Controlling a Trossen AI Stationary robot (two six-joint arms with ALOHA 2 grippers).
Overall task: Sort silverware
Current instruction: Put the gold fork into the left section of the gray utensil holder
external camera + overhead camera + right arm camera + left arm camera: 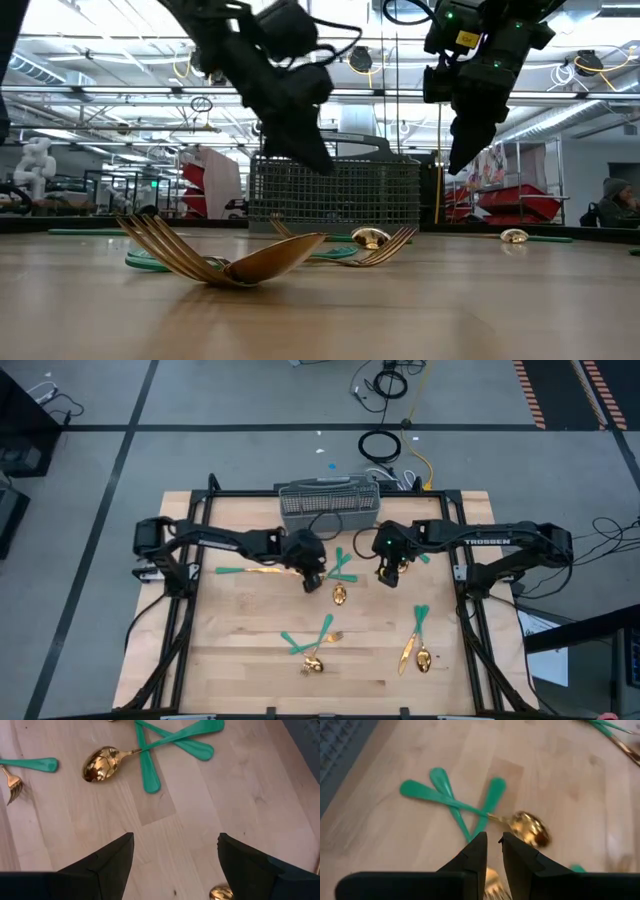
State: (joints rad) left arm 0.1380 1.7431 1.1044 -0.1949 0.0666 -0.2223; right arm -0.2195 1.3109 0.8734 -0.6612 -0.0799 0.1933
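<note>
Gold spoons and forks with teal handles lie flat on the wooden table in groups. One crossed group (341,568) lies between my grippers, and its spoon bowl (530,827) (100,764) shows in both wrist views. A lone knife (248,571) lies to the left, and two more groups (313,645) (416,640) lie nearer. My left gripper (312,580) (492,839) hangs above the table just left of the crossed group, its fingers almost together with nothing between them. My right gripper (388,576) (175,845) hovers wide open just right of that group.
The grey wire-mesh caddy (330,506) (335,195) stands at the table's far edge, behind both grippers. Bare wood (250,620) lies between the groups. In the low view a fork and spoon (225,262) lie close to the camera. Cables lie on the floor beyond the table.
</note>
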